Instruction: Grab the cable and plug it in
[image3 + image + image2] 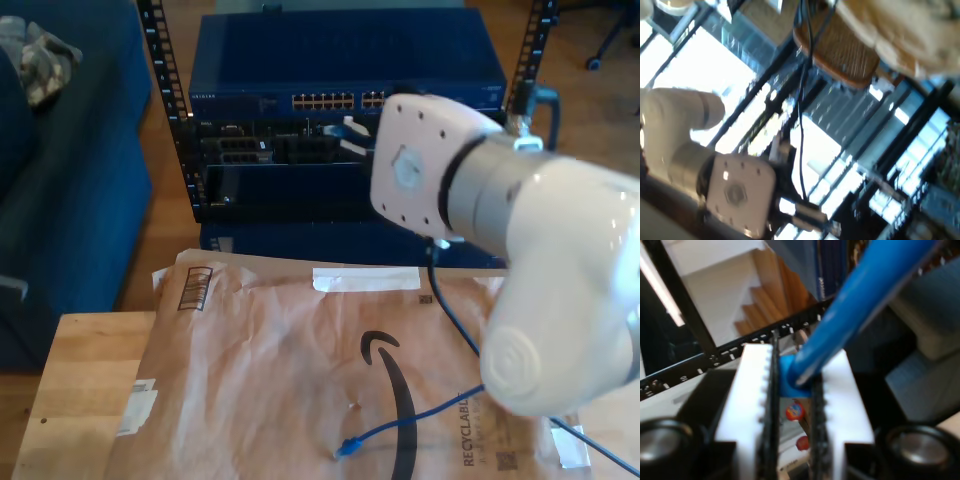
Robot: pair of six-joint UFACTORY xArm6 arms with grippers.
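A white arm point(540, 270) fills the exterior view's right, reaching toward a blue rack point(345, 110) of network gear with a row of ports point(325, 101). Below it a brown paper mailer point(320, 380) covers a wooden table point(80, 390).

The cable point(450, 310) drops from behind the arm's wrist, runs down across the mailer, and its free plug point(345, 447) lies on the paper near the bottom of the exterior view.

My second gripper point(795, 390) is clamped narrow on the cable point(860, 305), pinching its blue end between the white fingers point(752, 400).

The first wrist view looks at another white arm point(705, 165) and a thin black cord point(801, 115); whether my first gripper is wide or narrow, I cannot tell.
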